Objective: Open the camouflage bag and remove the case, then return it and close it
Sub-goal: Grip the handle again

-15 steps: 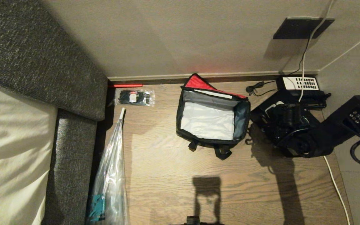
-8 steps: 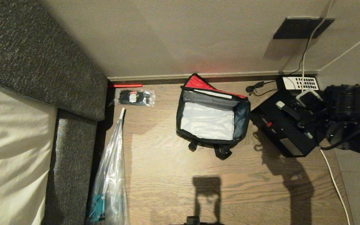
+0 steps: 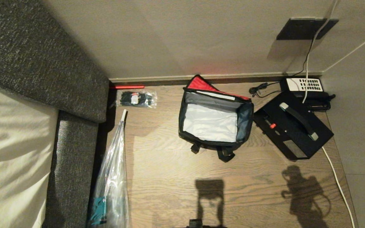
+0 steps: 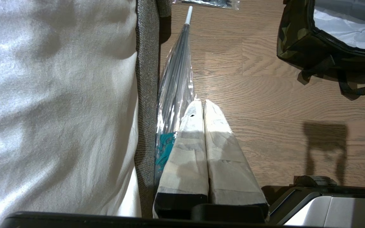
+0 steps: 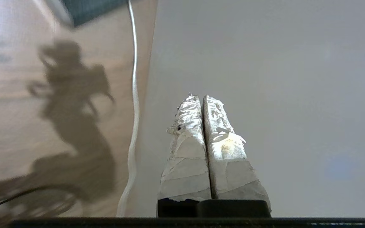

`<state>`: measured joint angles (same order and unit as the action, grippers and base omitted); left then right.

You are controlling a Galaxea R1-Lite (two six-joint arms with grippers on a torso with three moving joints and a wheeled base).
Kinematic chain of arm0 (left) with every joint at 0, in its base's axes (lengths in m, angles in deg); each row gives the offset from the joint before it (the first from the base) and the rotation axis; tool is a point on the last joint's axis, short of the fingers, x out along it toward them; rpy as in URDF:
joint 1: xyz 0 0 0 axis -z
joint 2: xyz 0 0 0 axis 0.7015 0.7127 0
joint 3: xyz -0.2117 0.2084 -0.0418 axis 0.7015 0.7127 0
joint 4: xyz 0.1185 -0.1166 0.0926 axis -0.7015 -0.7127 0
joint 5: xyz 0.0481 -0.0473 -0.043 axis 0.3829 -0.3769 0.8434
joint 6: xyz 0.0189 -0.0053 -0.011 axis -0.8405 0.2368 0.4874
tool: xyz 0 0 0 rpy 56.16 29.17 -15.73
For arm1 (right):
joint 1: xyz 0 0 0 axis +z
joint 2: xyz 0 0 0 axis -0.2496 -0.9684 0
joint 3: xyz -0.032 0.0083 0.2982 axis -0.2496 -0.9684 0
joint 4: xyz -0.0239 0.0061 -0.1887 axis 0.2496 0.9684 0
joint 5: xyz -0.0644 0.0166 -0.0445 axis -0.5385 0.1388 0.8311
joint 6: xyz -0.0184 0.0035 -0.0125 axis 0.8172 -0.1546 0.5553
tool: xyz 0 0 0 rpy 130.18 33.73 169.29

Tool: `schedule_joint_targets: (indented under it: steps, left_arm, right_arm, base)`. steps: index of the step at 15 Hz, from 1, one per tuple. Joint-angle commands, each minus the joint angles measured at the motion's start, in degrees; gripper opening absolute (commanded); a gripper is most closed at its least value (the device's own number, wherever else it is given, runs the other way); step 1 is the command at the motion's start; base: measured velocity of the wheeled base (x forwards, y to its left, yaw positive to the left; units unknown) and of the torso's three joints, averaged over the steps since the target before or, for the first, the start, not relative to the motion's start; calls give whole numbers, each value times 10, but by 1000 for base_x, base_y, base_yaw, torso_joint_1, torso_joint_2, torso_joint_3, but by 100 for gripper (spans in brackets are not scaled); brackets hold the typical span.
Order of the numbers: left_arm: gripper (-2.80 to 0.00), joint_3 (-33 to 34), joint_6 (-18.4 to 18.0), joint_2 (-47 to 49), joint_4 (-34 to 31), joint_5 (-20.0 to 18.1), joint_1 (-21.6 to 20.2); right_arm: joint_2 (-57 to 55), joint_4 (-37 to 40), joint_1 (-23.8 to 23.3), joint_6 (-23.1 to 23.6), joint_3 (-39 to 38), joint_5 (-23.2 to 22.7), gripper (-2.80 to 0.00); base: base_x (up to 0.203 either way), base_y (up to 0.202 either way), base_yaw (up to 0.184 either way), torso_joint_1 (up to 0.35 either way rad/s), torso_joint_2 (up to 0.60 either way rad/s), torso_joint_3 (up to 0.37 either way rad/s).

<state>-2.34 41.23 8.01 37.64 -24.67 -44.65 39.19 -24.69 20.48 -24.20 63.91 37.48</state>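
- Head view: the wooden floor [image 3: 169,177] carries everything; neither arm shows.
- The camouflage bag [image 3: 215,118] stands open against the wall, red lid flipped back, pale interior showing.
- The case [image 3: 293,126] lies flat just right of it.
- The right gripper [image 5: 201,98], jaws pressed together and empty, hangs well clear of the case.
- The left gripper [image 4: 203,103], likewise closed on nothing, sits beside the bed.

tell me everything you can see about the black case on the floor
The case is a flat black rectangular box, hard-looking, lying on the wooden floor right of the open camouflage bag, turned at an angle. Its top carries a black handle with pale ends, a small red spot and a pale label near one corner. Its far corner lies against the black telephone, and a white cable runs past its right side. No end effector touches it.
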Motion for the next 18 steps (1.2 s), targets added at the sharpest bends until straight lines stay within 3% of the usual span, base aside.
schedule_joint_targets:
  steps: [1,2,4,7,8,18]
  left_arm:
    - [-280,0,0,0,0,1,0]
    - [-280,0,0,0,0,0,0]
    - [-280,0,0,0,0,0,0]
    - [-280,0,0,0,0,0,0]
    - [-280,0,0,0,0,0,0]
    - [-280,0,0,0,0,0,0]
  right_arm:
    - [187,38,-23,-71,-93,-15,-280]
    - [232,49,-37,-108,-126,-52,-280]
    - [302,59,-63,-160,-183,-193,-280]
    - [341,4,-75,-228,-246,-371,-280]
    - [350,-18,-75,-249,-266,-408,-280]
    - [461,-25,-62,-293,-276,-402,-280]
  base:
    - [0,0,0,0,0,0]
    - [0,0,0,0,0,0]
    - [0,0,0,0,0,0]
    - [0,0,0,0,0,0]
    - [0,0,0,0,0,0]
    - [0,0,0,0,0,0]
